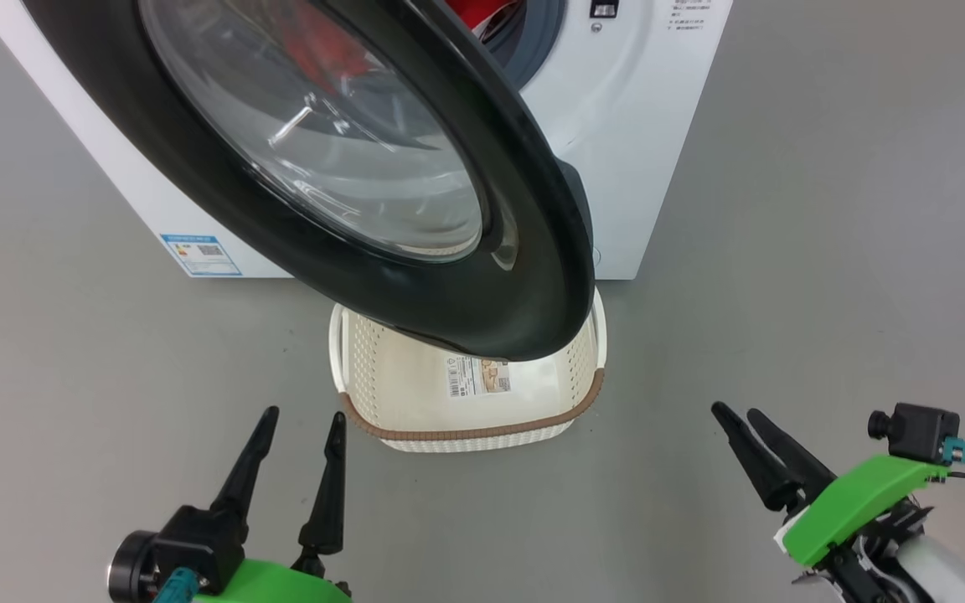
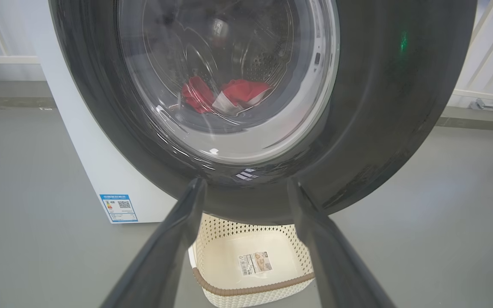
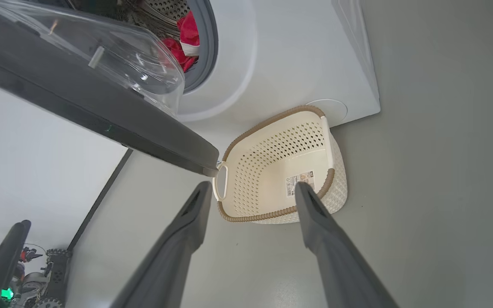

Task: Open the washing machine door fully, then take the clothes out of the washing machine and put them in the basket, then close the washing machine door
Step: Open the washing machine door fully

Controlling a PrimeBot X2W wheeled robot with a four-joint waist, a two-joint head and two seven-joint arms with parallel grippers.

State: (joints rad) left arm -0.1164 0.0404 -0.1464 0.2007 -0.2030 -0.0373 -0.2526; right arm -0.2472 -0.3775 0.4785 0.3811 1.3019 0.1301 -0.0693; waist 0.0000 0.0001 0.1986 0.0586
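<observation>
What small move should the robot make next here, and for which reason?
Probably bring the right gripper up to the free edge of the washing machine door and push it wider. The door stands only partly open, hanging above the empty basket and screening the red clothes in the drum. Both that gripper and the left gripper are open, touching nothing.

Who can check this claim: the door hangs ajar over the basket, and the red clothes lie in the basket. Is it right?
No. The clothes lie inside the machine, not in the basket, as the right wrist view shows. The door does hang ajar over the basket.
</observation>
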